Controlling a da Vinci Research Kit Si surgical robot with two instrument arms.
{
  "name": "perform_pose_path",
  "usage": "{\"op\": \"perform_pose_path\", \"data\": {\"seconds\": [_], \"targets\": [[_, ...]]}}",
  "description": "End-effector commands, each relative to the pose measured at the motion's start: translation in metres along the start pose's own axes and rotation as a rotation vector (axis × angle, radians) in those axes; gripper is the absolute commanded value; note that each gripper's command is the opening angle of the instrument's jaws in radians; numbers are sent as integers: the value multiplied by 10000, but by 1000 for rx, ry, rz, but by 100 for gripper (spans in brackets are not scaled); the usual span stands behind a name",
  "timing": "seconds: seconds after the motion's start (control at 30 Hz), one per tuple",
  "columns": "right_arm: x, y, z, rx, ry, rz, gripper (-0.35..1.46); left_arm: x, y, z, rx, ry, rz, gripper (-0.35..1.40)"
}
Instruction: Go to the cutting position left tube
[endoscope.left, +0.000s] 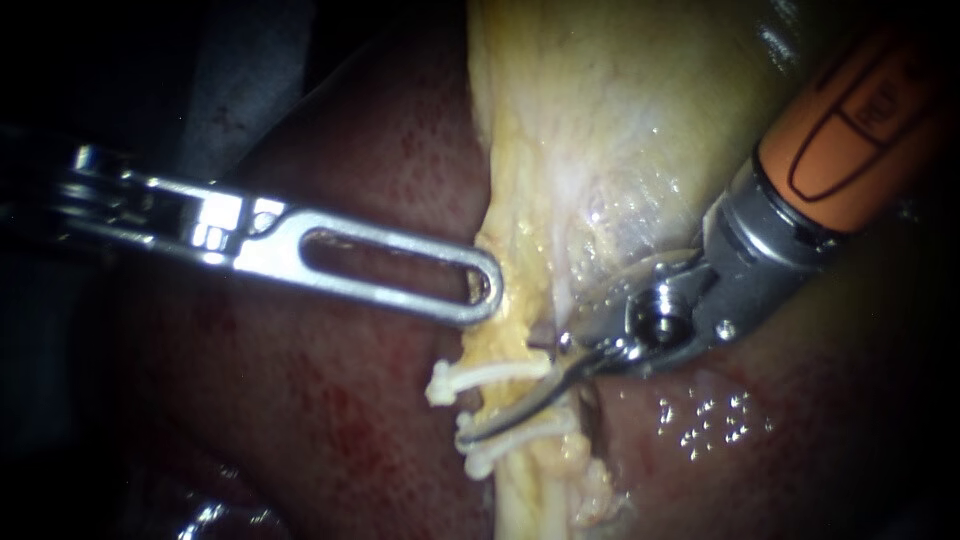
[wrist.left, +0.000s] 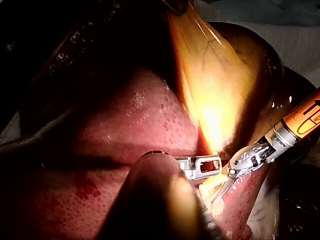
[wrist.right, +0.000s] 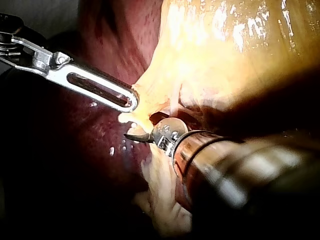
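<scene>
A pale yellow tube (endoscope.left: 530, 480) runs down from the gallbladder (endoscope.left: 620, 130) over the liver (endoscope.left: 330, 400). White clips (endoscope.left: 485, 375) cross it, one above and two (endoscope.left: 515, 432) below. My right instrument (endoscope.left: 505, 410), with an orange shaft and curved blades, reaches in from the upper right. One blade lies across the tube in the gap between the clips, and the blades look open around the tube. My left instrument (endoscope.left: 485, 290), with slotted jaws, is shut on the yellow tissue edge just above the clips. The wrist views show the same: right blades (wrist.right: 132, 136), left jaws (wrist.left: 210, 167).
Dark red liver (wrist.left: 125, 150) lies on both sides of the tube. The stretched gallbladder wall (wrist.right: 225, 55) rises above my right instrument's wrist. Wet glints mark the liver (endoscope.left: 700, 415) under the right shaft.
</scene>
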Motion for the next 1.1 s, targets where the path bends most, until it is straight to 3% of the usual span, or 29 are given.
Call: {"op": "perform_pose_path", "data": {"seconds": [0.03, 0.3, 1.1], "targets": [[0, 0, 0, 2, 2, 1, 59, 0, 0, 0, 0, 1, 0, -35], [0, 0, 0, 4, 5, 24, 37, 0, 0, 0, 0, 1, 0, -35], [0, 1, 0, 11, 11, 28, 36, 1, 0, 1, 0, 0, 0, -35]]}}
